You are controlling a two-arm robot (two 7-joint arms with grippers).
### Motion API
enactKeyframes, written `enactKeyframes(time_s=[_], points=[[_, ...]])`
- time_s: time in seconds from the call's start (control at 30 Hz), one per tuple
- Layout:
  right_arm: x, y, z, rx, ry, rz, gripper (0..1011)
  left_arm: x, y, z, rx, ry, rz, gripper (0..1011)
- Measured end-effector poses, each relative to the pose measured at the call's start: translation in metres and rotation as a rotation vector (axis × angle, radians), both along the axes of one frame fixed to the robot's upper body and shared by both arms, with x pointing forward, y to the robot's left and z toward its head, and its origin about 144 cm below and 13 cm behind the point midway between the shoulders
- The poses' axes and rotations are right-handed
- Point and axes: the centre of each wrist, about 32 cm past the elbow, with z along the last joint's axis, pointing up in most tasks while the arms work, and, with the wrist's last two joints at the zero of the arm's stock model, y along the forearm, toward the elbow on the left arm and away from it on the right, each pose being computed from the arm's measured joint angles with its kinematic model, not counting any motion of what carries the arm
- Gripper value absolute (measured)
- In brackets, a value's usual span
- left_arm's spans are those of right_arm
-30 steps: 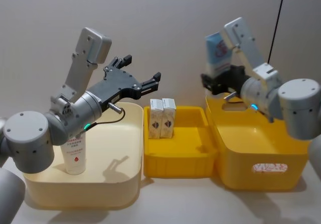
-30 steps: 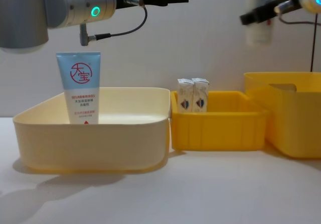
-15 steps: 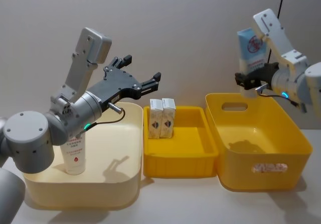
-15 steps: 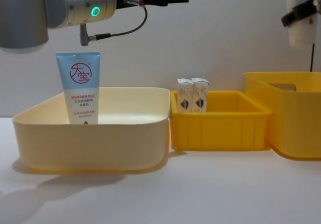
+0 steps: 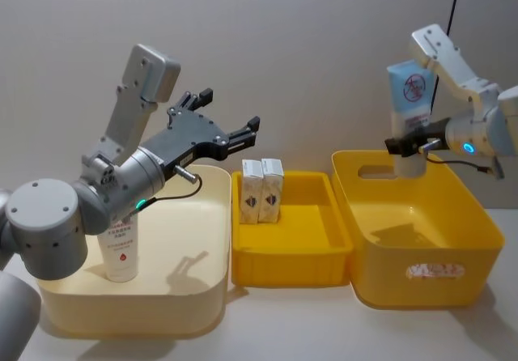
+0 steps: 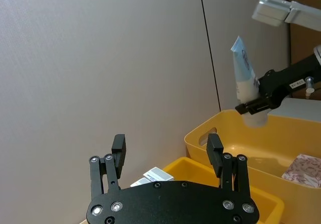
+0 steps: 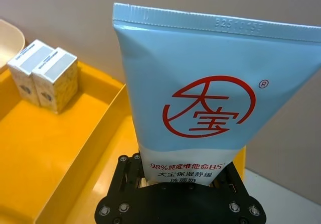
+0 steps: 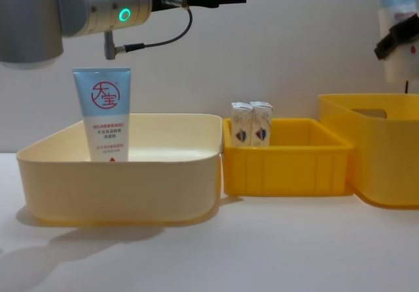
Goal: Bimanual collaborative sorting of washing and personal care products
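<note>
Right gripper: clamped on the white lower body of a squeeze tube, held upright, blue crimped end up. Over the last second it has swung outward from nearer the centre to the back rim of the deep yellow bin, and in the last half second has dropped a little. Judgement: the tube is being lowered into that bin, so the transfer is near its end.

Left gripper: fingers spread wide, holding nothing, unmoved above the rear of the cream bin. Likely just parked.

Cream bin: one matching tube, standing upright against its left side.

Shallow yellow tray, between the two bins: two small white cartons, upright, touching side by side at its back left corner.

Deep yellow bin: a pale crumpled packet on its floor, seen from the left wrist; kind cannot be told.
</note>
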Motion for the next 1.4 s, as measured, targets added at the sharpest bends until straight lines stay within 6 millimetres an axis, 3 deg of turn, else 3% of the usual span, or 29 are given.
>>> enactKeyframes(time_s=[0.53,0.63,0.83,0.97,1.1,1.4], points=[[0.034,-0.008,0.009,0.052,0.224,0.034,542,0.000,0.000,0.000,0.000,0.000,0.000,1002],[0.036,-0.009,0.012,0.056,0.242,0.038,602,0.000,0.000,0.000,0.000,0.000,0.000,1002],[0.038,-0.011,0.013,0.065,0.276,0.039,839,0.000,0.000,0.000,0.000,0.000,0.000,1002],[0.039,-0.011,0.014,0.068,0.289,0.041,934,0.000,0.000,0.000,0.000,0.000,0.000,1002],[0.040,-0.012,0.015,0.071,0.298,0.043,1000,0.000,0.000,0.000,0.000,0.000,0.000,1002],[0.040,-0.013,0.016,0.074,0.313,0.043,1001,0.000,0.000,0.000,0.000,0.000,0.000,1002]])
